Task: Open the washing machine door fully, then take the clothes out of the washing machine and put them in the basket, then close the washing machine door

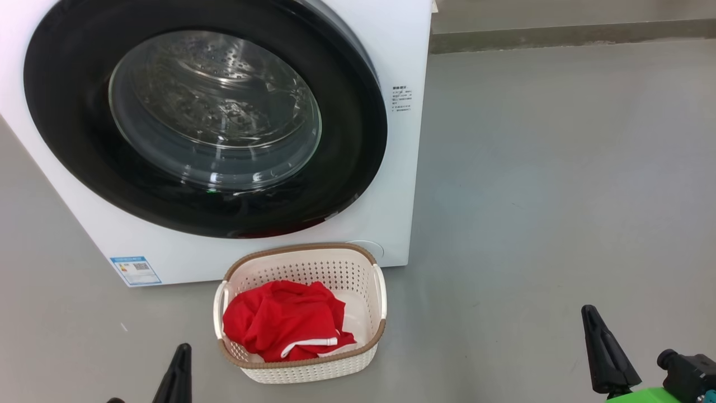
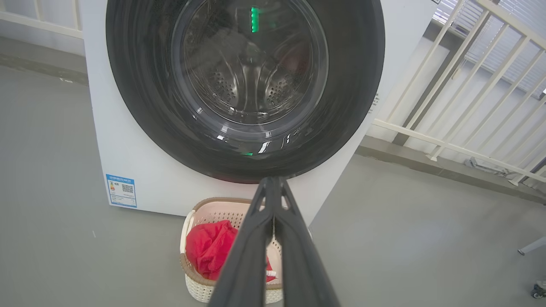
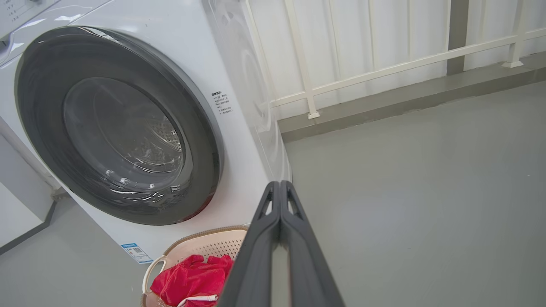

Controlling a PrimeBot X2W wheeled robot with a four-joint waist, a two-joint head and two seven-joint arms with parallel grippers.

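A big white boxy front-loading washing machine (image 1: pixel 168 246) stands on a grey floor (image 1: pixel 531 196). Its large round door (image 1: pixel 212 112), a wide glossy black rim around a bulging clear glass window, appears shut flat against the front. Through the glass, the perforated steel drum looks bare of clothing.

A small cream-white plastic basket (image 1: pixel 302 248) with perforated sides and a brown rim sits on the floor just in front of the machine's lower front edge, under the door's bottom right. It likely sits there so that clothes pulled from the drum had only a short way to drop. The bright red clothes with white trim (image 1: pixel 279 319) lie bunched inside it, against its left wall.

The left tool (image 2: pixel 272 183) has its two long dark fingers pressed together, pinching nothing, and hovers back from the basket. The right tool (image 3: pixel 280 185) is likewise pressed together and empty, well off to the basket's right.

Judging by this layout, all three steps look done. Open floor spreads wide to the right of the machine, bounded at the far edge by a white railing (image 3: pixel 384 68). That leaves the arms free room to draw back.
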